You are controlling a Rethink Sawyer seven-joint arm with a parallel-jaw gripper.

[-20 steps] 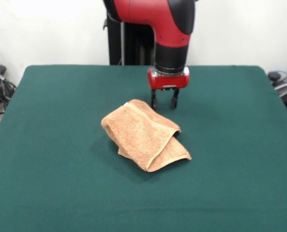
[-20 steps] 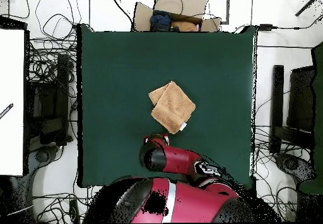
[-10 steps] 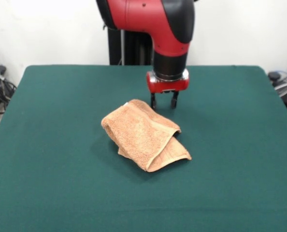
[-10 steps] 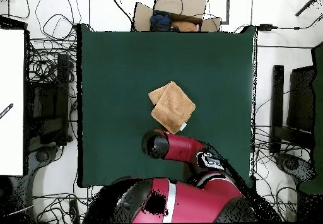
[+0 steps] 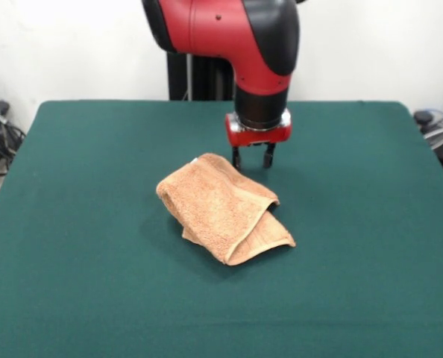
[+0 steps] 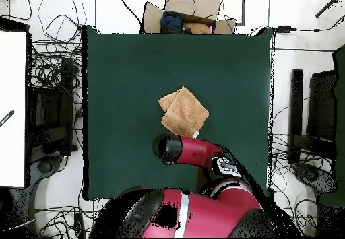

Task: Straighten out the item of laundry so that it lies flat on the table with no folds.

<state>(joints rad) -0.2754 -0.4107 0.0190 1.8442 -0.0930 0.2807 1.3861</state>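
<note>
A peach-orange towel (image 5: 220,206) lies folded over itself in the middle of the dark green table (image 5: 80,194), its layers overlapping toward the front right. The same towel (image 6: 183,112) appears as a rumpled diamond from overhead. My gripper (image 5: 252,157) hangs just behind the towel's far edge, open, with nothing between its two black fingers (image 5: 237,157). From above, the red arm (image 6: 192,150) covers the gripper and reaches the towel's near corner.
A cardboard box (image 6: 183,14) with clothes sits beyond the table's far edge in the overhead view. Cables and equipment (image 6: 54,95) crowd the floor on both sides. Green tabletop (image 6: 121,75) stretches wide around the towel.
The arm has swung slightly toward the towel, and the gripper has crept closer to the towel's far edge. The towel has not moved.
</note>
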